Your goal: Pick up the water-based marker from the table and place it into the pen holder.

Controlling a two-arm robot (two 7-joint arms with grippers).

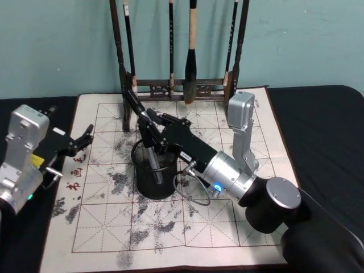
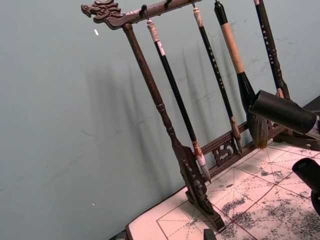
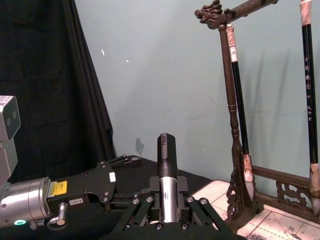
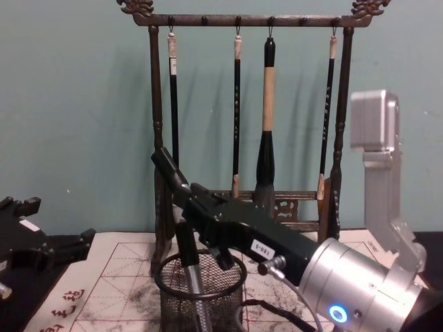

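Observation:
The water-based marker (image 1: pixel 134 104), with a black cap and a silver barrel, is tilted, held above the black mesh pen holder (image 1: pixel 149 186) on the ink-stained mat (image 1: pixel 170 239). My right gripper (image 1: pixel 152 136) reaches in from the right and is shut on the barrel just above the holder's rim. In the chest view the marker (image 4: pixel 173 183) slants above the pen holder (image 4: pixel 225 301); the similar marker in the holder is another one. In the right wrist view the marker (image 3: pixel 166 150) stands between the fingers. My left gripper (image 1: pixel 84 138) hovers open at the mat's left edge, holding nothing.
A tall dark wooden brush rack (image 1: pixel 181 85) with several hanging brushes stands just behind the holder, also in the left wrist view (image 2: pixel 165 120). The dark tabletop (image 1: pixel 318 131) extends to the right of the mat. A teal wall is behind.

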